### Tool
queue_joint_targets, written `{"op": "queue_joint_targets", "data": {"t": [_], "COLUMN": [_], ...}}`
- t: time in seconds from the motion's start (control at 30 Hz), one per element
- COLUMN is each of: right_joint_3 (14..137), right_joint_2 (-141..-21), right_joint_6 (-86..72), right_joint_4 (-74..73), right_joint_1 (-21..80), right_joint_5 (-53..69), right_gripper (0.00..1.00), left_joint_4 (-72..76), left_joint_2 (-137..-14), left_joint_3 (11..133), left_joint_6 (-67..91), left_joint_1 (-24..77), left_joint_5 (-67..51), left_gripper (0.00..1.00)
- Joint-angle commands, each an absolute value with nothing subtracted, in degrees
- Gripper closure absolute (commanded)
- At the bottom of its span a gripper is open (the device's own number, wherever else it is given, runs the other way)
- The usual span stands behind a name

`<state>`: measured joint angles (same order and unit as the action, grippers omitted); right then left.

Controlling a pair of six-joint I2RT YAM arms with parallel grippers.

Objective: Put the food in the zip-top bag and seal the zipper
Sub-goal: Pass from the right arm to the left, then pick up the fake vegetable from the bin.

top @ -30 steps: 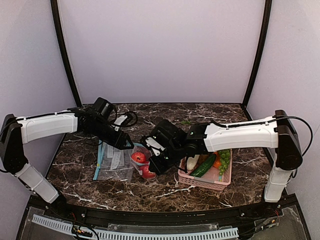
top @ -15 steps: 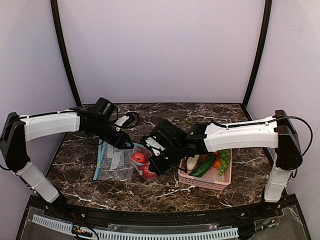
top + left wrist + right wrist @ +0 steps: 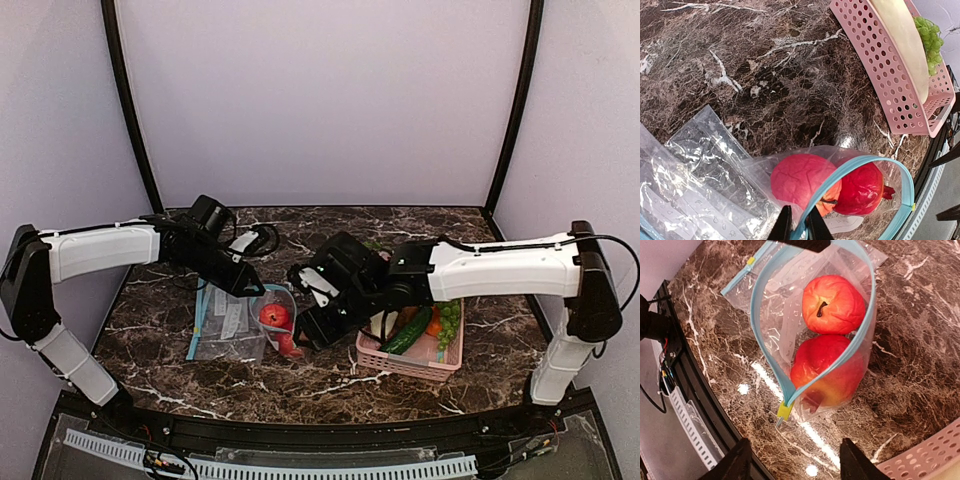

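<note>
The clear zip-top bag [image 3: 785, 330] lies on the marble with its mouth gaping. Two red-pink fruits [image 3: 832, 297] [image 3: 825, 372] sit inside it, one behind the other. My left gripper [image 3: 799, 227] is shut on the teal zipper [image 3: 837, 174] at the far side of the mouth. My right gripper [image 3: 796, 462] is open just off the bag's near end. Nothing is between its fingers, and the yellow slider [image 3: 784, 411] lies free in front of it. The dark green cucumber [image 3: 407, 333] lies in the pink basket [image 3: 410, 365].
The basket also holds a white radish [image 3: 900, 35], green grapes [image 3: 927, 30] and an orange fruit [image 3: 433, 325]. Flat spare bags [image 3: 225, 320] lie left of the open bag. The table's black front rail [image 3: 695, 435] is close to the right gripper.
My right gripper has opened, let go of the bag's near end and drawn back a little. My left gripper still holds the zipper strip. The bag mouth now stands wider.
</note>
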<state>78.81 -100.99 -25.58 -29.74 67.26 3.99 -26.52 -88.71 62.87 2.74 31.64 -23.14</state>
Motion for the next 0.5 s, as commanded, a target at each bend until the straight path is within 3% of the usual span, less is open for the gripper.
{"op": "queue_joint_targets", "data": {"t": [0.0,0.17,0.47], "right_joint_3": [75.94,70.75,53.72], "right_joint_2": [-93.25,-86.32,-71.37], "right_joint_6": [-28.17,-33.85,-50.83], "right_joint_4": [-31.01,-34.26,-35.77], "right_joint_1": [67.93,67.35,61.67], "right_joint_5": [0.90,-5.90,-8.22], "right_gripper": [0.35,0.26,0.32], "left_joint_4": [-26.40,-26.15,-25.77], "left_joint_2": [-86.48,-85.22,-83.99], "left_joint_3": [62.03,61.17,60.16], "left_joint_6": [2.95,3.33,4.27], "left_joint_1": [31.25,31.29,31.29], "left_joint_5": [-22.77,-22.19,-22.41], "left_gripper": [0.90,0.90,0.89]}}
